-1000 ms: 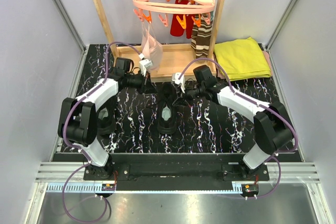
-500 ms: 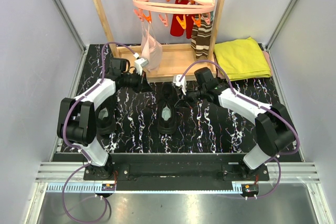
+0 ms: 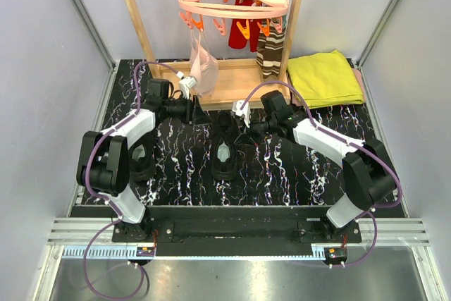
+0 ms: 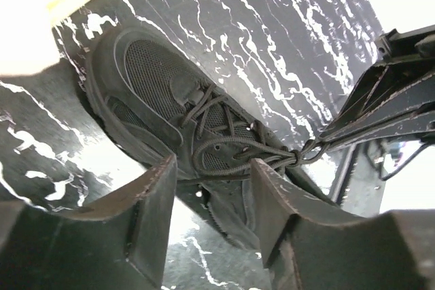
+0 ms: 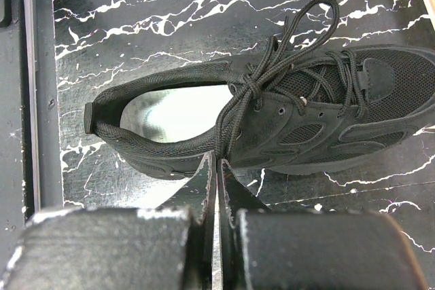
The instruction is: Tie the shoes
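Black marbled table (image 3: 296,167) held one shoe (image 3: 225,149) at its middle, the other shoe (image 3: 141,163) beside the left arm. Right gripper (image 5: 216,159) pinched a lace (image 5: 228,127) tight. Left gripper (image 4: 212,168) stood parted and empty near the toe. Farther back lay a yellow cloth (image 3: 324,79).

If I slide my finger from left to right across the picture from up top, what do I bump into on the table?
Black shoe beside the left arm → left gripper → middle black shoe → right gripper, pinching its lace → yellow cloth.
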Robot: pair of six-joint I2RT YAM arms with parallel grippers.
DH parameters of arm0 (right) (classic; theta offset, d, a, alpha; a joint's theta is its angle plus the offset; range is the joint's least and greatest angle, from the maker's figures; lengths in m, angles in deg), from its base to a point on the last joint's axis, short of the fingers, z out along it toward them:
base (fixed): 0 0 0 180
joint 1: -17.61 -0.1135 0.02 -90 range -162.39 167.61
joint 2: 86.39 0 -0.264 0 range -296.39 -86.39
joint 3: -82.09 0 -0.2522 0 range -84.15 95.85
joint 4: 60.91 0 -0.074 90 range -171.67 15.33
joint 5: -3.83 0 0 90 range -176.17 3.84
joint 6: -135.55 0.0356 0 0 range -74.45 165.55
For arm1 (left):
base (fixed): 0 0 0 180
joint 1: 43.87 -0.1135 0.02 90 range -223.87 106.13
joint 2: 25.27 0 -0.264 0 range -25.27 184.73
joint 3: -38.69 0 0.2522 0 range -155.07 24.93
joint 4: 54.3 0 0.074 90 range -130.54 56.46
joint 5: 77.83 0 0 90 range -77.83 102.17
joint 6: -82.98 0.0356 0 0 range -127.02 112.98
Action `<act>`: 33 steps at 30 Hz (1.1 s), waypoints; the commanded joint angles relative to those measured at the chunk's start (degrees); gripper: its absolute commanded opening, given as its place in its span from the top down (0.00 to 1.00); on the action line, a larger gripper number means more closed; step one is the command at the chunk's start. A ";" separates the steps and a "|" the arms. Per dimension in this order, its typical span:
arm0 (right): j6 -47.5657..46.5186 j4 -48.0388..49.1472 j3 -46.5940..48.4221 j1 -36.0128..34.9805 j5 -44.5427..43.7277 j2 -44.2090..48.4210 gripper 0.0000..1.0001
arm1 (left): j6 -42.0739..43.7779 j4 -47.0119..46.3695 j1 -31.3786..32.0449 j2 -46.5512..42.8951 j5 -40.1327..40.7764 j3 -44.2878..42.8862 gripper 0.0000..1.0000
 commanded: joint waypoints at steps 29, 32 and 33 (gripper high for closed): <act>8.35 -0.66 1.61 1.29 -3.34 2.51 1.00 | -24.66 -14.99 -1.53 2.54 3.65 5.22 1.00; 9.67 -0.83 0.65 1.90 -3.52 3.74 1.00 | -19.82 -10.59 -2.33 1.93 6.64 3.64 1.00; 9.93 -1.09 0.21 2.43 -3.52 4.01 1.00 | -18.33 -9.80 -2.50 1.92 7.26 3.29 1.00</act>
